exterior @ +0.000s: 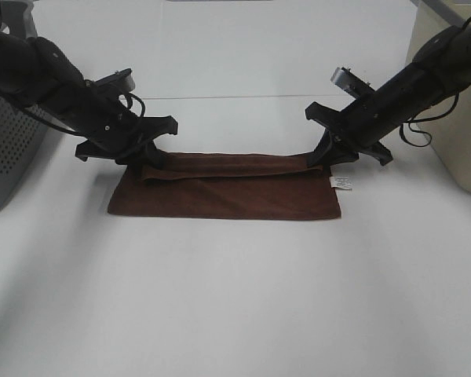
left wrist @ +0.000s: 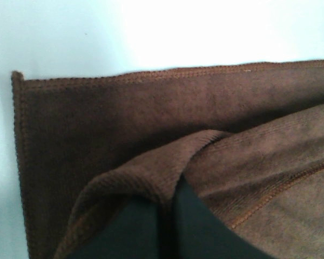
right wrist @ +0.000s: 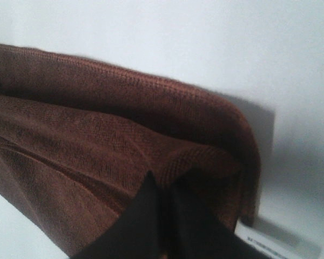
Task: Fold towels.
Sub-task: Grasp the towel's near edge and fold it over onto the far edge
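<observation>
Two pincers are clamped on one edge of the towel point(exterior: 220, 196), one at each end: the left pincer point(exterior: 147, 159) and the right pincer point(exterior: 323, 159), both shut tight with a pinch of terry between the jaws. The wrist views show the same, with cloth bunched over the closed black fingers point(left wrist: 146, 226). The dark reddish-brown towel lies in the middle of the white counter point(exterior: 235, 298), its near part flat, its held edge lifted and doubled toward the far side, so a rolled band sags between the arms. Gripping both corners at once looks meant to hold that edge straight while it goes over to the far edge; I'd judge the first fold nearly made. The small white tag point(exterior: 339, 183) sits at the right edge, just beside the right pincer. A grey perforated basket point(exterior: 8, 149) stands at the left, apart from the towel; I cannot tell what is in it. What looks like a beige tub point(exterior: 459, 133) at the right shows only its wall, contents hidden
</observation>
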Robot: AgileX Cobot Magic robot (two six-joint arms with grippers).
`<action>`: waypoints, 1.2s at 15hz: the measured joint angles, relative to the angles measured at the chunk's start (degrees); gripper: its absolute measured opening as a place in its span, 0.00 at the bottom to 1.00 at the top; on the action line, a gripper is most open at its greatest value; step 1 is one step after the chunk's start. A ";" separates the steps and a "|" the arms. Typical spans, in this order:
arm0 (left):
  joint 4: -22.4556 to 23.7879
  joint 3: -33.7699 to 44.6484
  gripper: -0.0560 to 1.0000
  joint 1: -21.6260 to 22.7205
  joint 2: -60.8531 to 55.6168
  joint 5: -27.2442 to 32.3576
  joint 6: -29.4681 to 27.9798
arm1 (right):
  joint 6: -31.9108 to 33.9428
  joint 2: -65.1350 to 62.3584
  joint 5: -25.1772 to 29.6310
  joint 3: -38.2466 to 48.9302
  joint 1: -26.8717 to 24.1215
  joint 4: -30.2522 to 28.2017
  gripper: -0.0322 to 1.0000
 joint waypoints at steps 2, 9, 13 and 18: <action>0.29 0.00 0.06 0.06 0.52 -0.23 0.00 | 0.00 0.80 -0.69 -0.06 0.00 -0.17 0.12; 0.92 0.00 0.73 0.17 0.57 -0.97 0.00 | 0.00 0.17 2.46 -0.69 0.00 1.89 0.82; 5.67 0.00 0.78 0.17 -2.35 -0.57 -0.11 | 1.72 -1.26 4.41 -0.69 -0.06 -2.01 0.85; 14.38 -0.17 0.78 0.63 -4.98 2.18 -7.33 | 4.01 -4.30 8.14 -0.69 -0.17 -5.16 0.85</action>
